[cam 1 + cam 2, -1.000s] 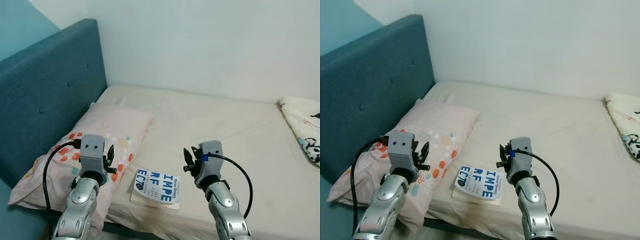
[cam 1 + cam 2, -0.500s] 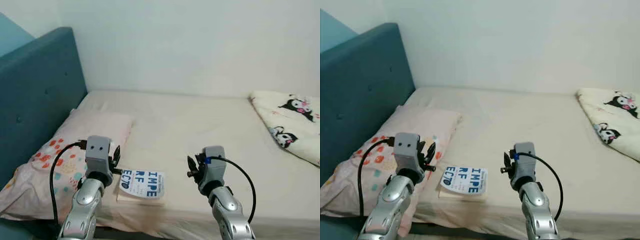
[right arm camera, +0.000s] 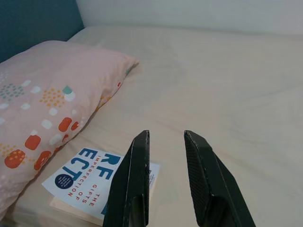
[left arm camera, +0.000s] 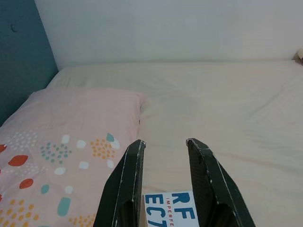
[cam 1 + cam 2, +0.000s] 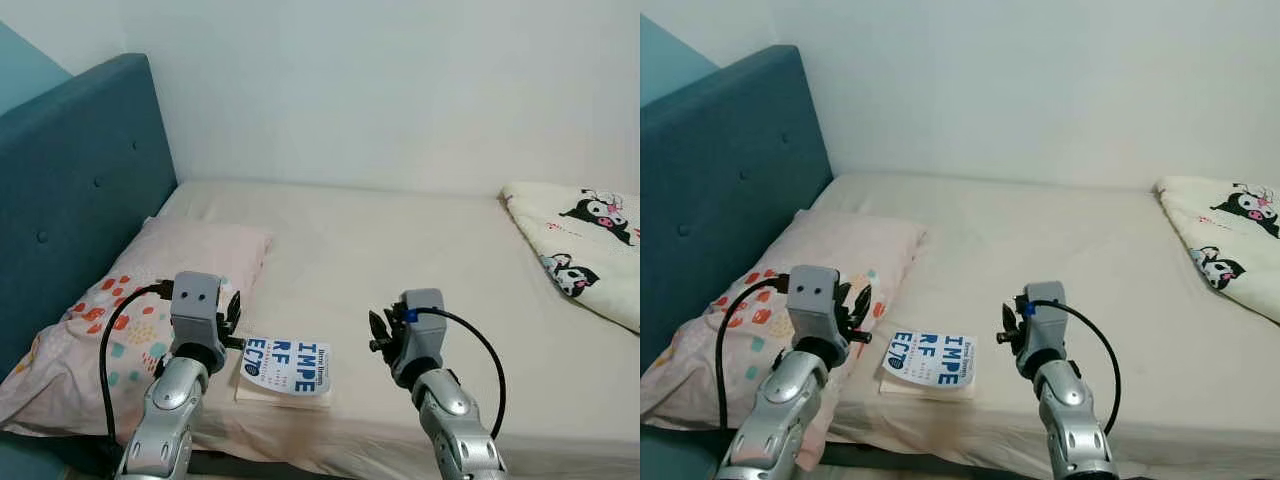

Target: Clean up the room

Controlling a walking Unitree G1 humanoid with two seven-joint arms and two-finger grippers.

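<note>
Both grippers hover parted and empty above the near edge of the bed point(image 5: 400, 240), the left gripper point(image 4: 164, 144) just beside the pillow point(image 5: 150, 300) and the right gripper point(image 3: 165, 137) near the book point(image 5: 285, 365). The book lies flat on the sheet between them, its corner close to the pillow. The head views add a blue headboard point(image 5: 70, 190) and a cartoon-print blanket point(image 5: 580, 235) at the far right.

Book point(image 5: 285, 364) lies on bed point(image 5: 420, 250) at near edge. Pillow point(image 5: 150, 305) just left of book, against headboard point(image 5: 70, 200). Blanket point(image 5: 585, 245) far right of book. L gripper point(image 5: 232, 318) over book's left end, R gripper point(image 5: 378, 338) right of book.
</note>
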